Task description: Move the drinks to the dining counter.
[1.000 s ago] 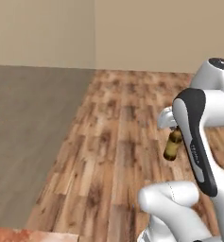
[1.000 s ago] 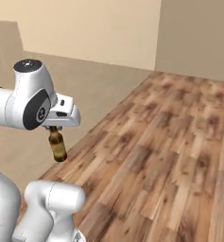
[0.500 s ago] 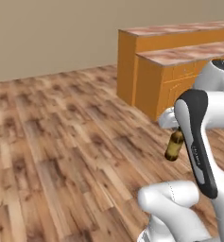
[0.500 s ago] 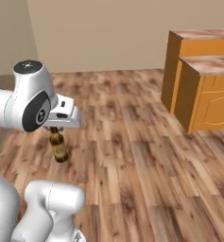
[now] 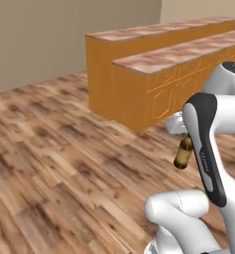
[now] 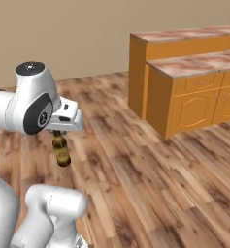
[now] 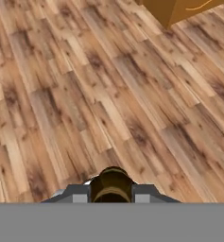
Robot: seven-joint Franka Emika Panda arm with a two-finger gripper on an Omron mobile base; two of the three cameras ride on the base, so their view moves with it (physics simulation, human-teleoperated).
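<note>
A small brown beer bottle [image 5: 183, 154] hangs upright by its neck from my gripper [image 5: 186, 137], which is shut on it, high above the wooden floor. From the right base view the bottle [image 6: 61, 151] dangles under the gripper [image 6: 59, 133], close in front of my body. In the hand view the bottle's top [image 7: 112, 185] sits between the fingertips of the gripper [image 7: 112, 190], with floor planks below. The dining counter [image 5: 101, 69], tall with a reddish marble top and plain orange sides, stands ahead to the right; its top [image 6: 184, 35] is some way beyond the bottle.
A lower orange counter [image 5: 158, 94] with panelled cabinet doors and a like marble top [image 6: 194, 63] stands against the tall one's near side. Open wooden floor [image 5: 54, 149] lies between me and both. A beige wall [image 6: 63, 34] runs behind.
The whole picture has swung as the base moves: the orange counters have come into view and grown nearer. The bottle stays in the shut gripper, held the same way.
</note>
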